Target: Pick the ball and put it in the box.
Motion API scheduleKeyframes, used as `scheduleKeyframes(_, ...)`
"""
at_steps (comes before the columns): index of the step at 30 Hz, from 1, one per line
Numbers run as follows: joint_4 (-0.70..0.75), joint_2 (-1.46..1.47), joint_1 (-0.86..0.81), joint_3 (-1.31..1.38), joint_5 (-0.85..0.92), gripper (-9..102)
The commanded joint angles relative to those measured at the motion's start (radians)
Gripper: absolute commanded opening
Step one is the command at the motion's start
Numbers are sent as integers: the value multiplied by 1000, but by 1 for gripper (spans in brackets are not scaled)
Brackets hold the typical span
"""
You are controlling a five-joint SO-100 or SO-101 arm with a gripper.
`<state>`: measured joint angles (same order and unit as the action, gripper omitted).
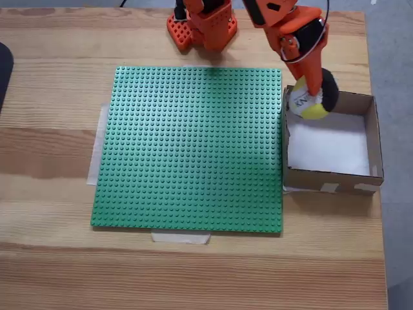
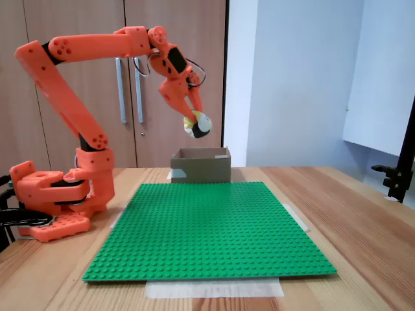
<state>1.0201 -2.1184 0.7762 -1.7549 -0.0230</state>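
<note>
Green studded baseplate (image 2: 207, 230) lies nearest; behind its far edge, the hand (image 2: 196, 123) clamps the ball (image 2: 200, 126) above the box (image 2: 201, 166), clear of its walls.

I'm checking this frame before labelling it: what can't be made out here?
- Lettering on the ball: too small to read in both fixed views.
- Inside of the box: hidden by its near wall in the side-on fixed view.
- Gripper fingertips: partly covered by the ball they hold.
- Arm base: cut off by the top edge, looking down.
</note>
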Motion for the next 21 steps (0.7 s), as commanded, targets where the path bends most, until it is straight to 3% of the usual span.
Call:
scheduleKeyframes(1, -21, -9, 15, 28, -9, -1)
scheduleKeyframes(11, -14, 60, 28, 51, -2, -1)
scheduleKeyframes(21, 48, 281, 63, 256, -51, 3)
